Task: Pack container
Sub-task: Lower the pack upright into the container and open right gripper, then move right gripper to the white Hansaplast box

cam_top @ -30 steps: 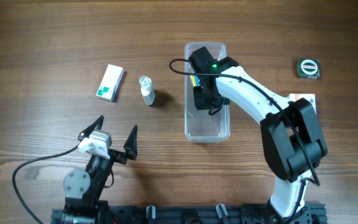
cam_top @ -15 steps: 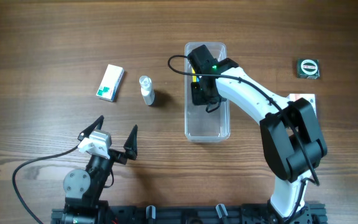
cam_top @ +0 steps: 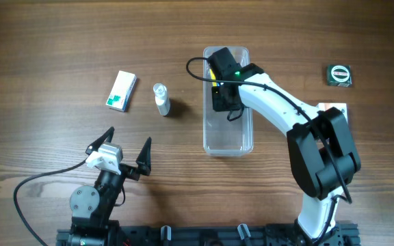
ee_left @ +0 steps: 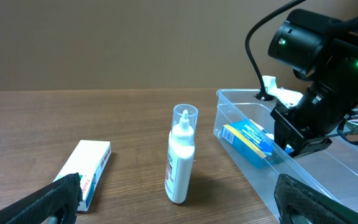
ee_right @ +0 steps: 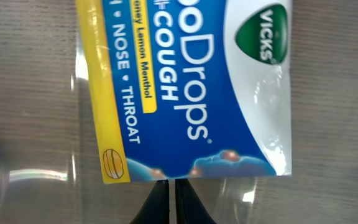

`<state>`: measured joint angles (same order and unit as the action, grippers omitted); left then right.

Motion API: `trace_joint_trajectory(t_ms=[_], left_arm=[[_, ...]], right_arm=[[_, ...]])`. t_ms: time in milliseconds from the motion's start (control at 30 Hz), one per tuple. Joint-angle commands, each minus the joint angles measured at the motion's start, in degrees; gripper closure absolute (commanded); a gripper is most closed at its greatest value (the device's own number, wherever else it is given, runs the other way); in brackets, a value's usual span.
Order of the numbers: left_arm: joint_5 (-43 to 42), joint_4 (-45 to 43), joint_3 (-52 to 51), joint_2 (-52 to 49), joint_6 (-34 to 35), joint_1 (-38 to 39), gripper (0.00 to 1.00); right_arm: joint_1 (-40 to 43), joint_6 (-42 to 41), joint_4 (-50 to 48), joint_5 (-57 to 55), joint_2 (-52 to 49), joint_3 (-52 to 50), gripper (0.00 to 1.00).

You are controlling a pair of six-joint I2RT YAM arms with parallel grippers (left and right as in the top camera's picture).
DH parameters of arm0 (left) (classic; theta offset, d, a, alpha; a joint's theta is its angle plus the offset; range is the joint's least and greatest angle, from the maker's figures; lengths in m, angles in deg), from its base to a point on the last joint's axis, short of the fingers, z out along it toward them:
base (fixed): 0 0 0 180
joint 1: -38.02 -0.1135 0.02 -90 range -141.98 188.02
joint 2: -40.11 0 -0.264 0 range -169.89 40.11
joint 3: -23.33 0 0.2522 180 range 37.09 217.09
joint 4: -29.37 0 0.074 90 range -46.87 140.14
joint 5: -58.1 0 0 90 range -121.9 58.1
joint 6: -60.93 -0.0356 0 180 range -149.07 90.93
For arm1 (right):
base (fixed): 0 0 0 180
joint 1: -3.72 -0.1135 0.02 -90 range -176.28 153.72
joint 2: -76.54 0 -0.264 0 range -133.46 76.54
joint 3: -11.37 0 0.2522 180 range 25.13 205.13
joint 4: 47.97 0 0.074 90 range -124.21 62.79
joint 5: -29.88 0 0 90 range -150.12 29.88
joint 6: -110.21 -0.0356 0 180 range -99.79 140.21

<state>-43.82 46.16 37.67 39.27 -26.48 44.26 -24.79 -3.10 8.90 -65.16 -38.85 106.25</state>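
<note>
- brown wood-grain worktop [cam_top: 60, 41] fills the overhead view, with a plain tan wall [ee_left: 104, 43] behind it in the left wrist view.
- the container [cam_top: 228, 140], a clear long bin, lies at the middle of the worktop, its long side running near to far.
- the right gripper [ee_right: 169, 199] reaches into the far half of the container with its fingers pressed together.
- its tips meet the near edge of a blue and yellow cough-drop box [ee_left: 248, 138] that lies inside the container; i cannot tell whether they nip that edge.
- the left gripper [cam_top: 128, 135] hangs over the near left of the worktop, fingers spread wide and holding nothing, well apart from the container.
- a small white bottle [cam_top: 161, 100] with a clear cap stands upright just left of the container.
- a white and green box [cam_top: 122, 91] lies flat further left, near the bottle.
- a tape measure [cam_top: 339, 74] sits at the far right, just beyond a white box.
</note>
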Motion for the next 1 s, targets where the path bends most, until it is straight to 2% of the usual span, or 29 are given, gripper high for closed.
trace_joint_trajectory(t_ms=[0, 233, 667, 767, 967], left_arm=[[-0.7, 0.2, -0.3, 0.3, -0.9, -0.4, 0.00], [-0.7, 0.2, -0.3, 0.3, -0.9, -0.4, 0.00], [-0.7, 0.2, -0.3, 0.3, -0.9, -0.4, 0.00], [-0.7, 0.2, -0.3, 0.3, -0.9, -0.4, 0.00], [-0.7, 0.2, -0.3, 0.3, -0.9, -0.4, 0.00]], right_arm=[[0.6, -0.7, -0.7, 0.4, 0.4, -0.3, 0.95], [0.6, -0.7, -2.0, 3.8, 0.4, -0.3, 0.95], [0.6, 0.8, -2.2, 3.4, 0.4, -0.1, 0.95], [0.7, 0.8, 0.3, 3.4, 0.9, 2.6, 0.94], [0.8, 5.3, 7.1, 3.4, 7.7, 8.6, 0.83]])
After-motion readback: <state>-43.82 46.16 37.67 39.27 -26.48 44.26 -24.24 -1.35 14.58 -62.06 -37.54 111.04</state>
